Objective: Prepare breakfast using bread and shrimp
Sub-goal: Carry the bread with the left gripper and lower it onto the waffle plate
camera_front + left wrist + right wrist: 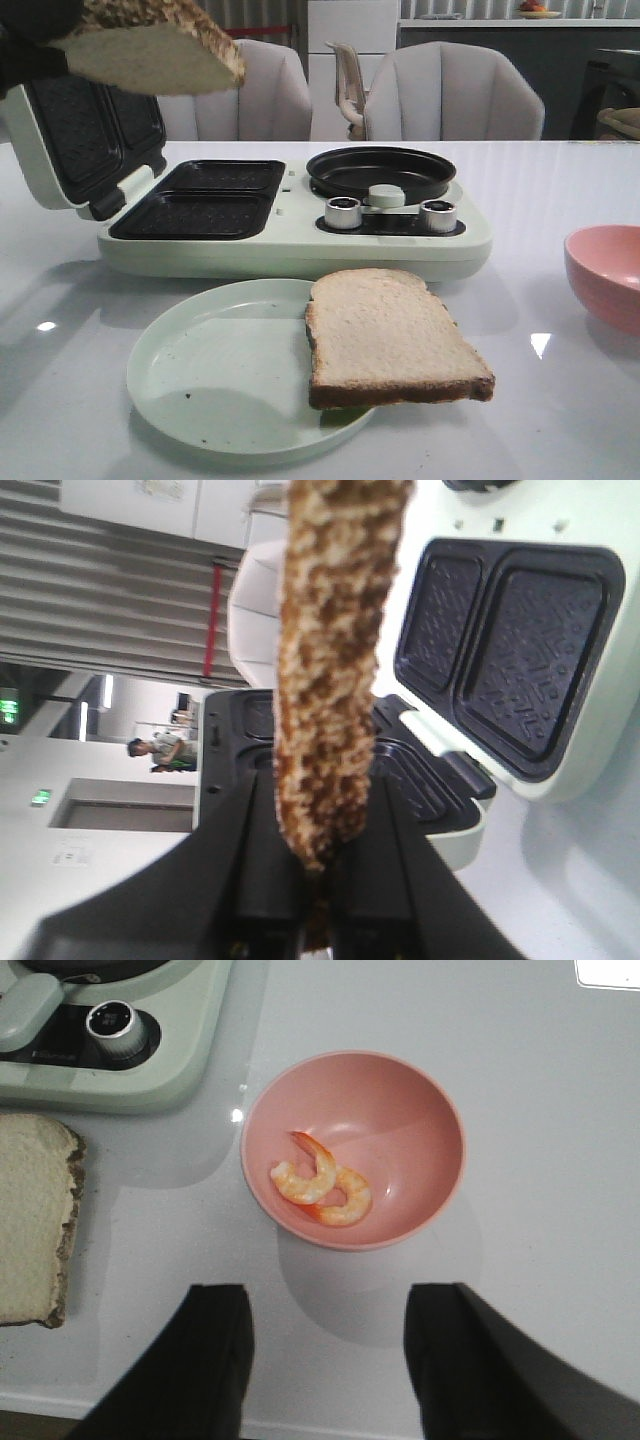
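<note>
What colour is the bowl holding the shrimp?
Pink; the bowl shows best in the right wrist view.

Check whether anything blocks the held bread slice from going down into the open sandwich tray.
Nothing visible does. The left gripper holds the bread slice above the sandwich maker; its lid is open and the grill wells are bare.

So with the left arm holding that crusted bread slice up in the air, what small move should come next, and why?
Probably lowering the brown-crusted bread slice, clamped in the left gripper, onto the open black grill plate of the pale green breakfast maker. The slice hangs above the raised lid and the plate is bare. The right gripper is open above the pink bowl holding two shrimp.
</note>
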You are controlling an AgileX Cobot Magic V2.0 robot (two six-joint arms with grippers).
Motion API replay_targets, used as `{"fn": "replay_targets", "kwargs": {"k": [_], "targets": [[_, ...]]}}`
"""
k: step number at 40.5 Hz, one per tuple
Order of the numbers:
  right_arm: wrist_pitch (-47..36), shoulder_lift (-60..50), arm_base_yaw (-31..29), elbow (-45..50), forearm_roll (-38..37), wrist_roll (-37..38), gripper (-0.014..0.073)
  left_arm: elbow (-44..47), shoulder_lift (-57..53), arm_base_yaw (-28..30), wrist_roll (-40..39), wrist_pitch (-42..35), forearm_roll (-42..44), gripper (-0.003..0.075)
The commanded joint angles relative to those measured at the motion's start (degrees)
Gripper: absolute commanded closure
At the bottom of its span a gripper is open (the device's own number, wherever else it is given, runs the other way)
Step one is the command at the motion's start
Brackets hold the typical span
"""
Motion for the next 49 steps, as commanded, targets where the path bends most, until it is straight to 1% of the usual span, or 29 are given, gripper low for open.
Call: {"fn": "replay_targets", "kwargs": {"k": [1,6,11,16,31,42,49], "targets": [[-3.29,-0.03,-0.26,-1.48,0.31,-0.25,0.0129,-2.84,-0.18,4.37,-0.4,-2.39,5.38,0.062],[-3.23,-0.03,-0.26,-1.48,0.31,-0.25,0.0129,-5.26,0.97,10.15,-0.4,-9.0,5.38,0.062],[-3.23,-0.03,-0.26,-1.48,0.31,-0.25,0.0129,-8.38,3.02,14.31,-0.4,-15.0,5.38,0.062],[-3.23,-0.03,-0.26,-1.48,0.31,-0.25,0.0129,-12.26,6.51,17.37,-0.4,-18.06,5.38,0.062],[-3.23,-0.03,-0.26,-1.48,0.31,-0.25,0.0129,-28.5,23.56,26.23,-0.4,-19.14,5.38,0.062],[-3.23,-0.03,-0.26,-1.48,0.31,-0.25,0.0129,-40.55,34.1,29.45,-0.31,-19.14,5.38,0.062],[-3.23,-0.03,-0.26,-1.48,0.31,-0.25,0.0129,-45.75,38.89,30.85,-0.18,-19.54,5.38,0.062]]}}
